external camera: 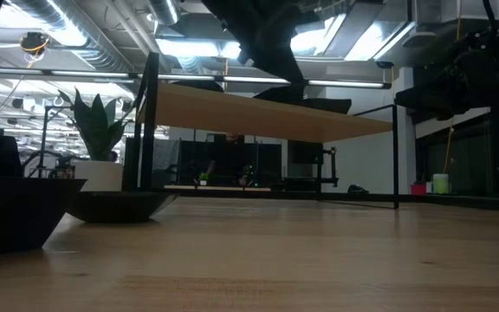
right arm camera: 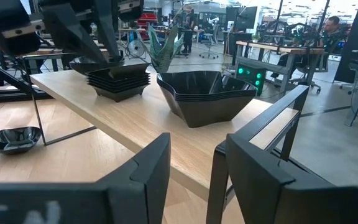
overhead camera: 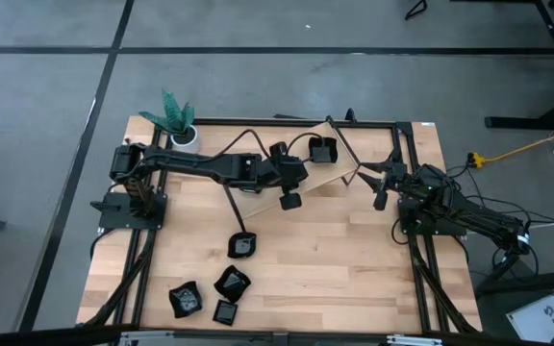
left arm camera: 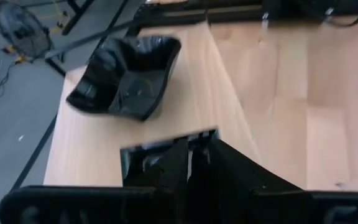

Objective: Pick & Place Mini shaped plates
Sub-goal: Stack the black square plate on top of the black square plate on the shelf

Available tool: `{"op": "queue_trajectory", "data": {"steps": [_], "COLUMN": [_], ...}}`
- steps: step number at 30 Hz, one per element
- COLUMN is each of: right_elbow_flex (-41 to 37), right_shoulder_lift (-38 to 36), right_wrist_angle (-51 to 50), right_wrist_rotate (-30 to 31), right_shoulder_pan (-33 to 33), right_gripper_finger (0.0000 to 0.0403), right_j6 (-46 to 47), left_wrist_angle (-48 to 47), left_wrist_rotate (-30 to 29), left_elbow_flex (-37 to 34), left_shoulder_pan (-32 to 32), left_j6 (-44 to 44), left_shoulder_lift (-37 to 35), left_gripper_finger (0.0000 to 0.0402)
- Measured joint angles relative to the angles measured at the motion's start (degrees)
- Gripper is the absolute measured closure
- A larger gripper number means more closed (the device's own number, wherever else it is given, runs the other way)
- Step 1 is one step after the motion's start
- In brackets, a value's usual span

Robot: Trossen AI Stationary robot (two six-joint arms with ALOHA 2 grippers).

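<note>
The left claw (overhead camera: 289, 200) hangs over the raised shelf (overhead camera: 339, 180), whether pinching anything I cannot tell; four loose plates (overhead camera: 243, 246) lie well below it on the worktop (overhead camera: 354, 250); the right claw (overhead camera: 381, 197) waits, spread.

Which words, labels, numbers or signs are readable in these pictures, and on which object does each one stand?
No text can be read with confidence.
Right pincer: pale marks on its near face, cut off by the picture's edge, unreadable.
White sheet on the floor beside the table: a dark mark, too small to read.
Black mini plates: no lettering visible.
</note>
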Motion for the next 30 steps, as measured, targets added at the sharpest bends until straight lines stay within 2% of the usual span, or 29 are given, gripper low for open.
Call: {"op": "queue_trajectory", "data": {"steps": [6, 20, 25, 30], "right_elbow_flex": [0.0, 0.0, 0.0, 0.0], "right_shoulder_lift": [0.0, 0.0, 0.0, 0.0], "right_wrist_angle": [0.0, 0.0, 0.0, 0.0], "right_wrist_rotate": [0.0, 0.0, 0.0, 0.0], "right_shoulder_pan": [0.0, 0.0, 0.0, 0.0], "right_gripper_finger": [0.0249, 0.0249, 0.0249, 0.0249], "right_j6": [0.0, 0.0, 0.0, 0.0], "left_wrist_angle": [-5.9, -3.7, -0.7, -4.3], "left_wrist_rotate": [-1.0, -15.4, -11.6, -10.0], "left_elbow_flex": [0.0, 0.1, 0.2, 0.1], "left_shoulder_pan": [0.2, -2.1, -2.6, -2.3], "left_j6": [-2.4, -1.0, -1.3, -2.0], "left_shoulder_lift": [0.0, -2.2, -3.6, -3.6], "left_gripper_finger": [0.0336, 0.0336, 0.0336, 0.0336]}}
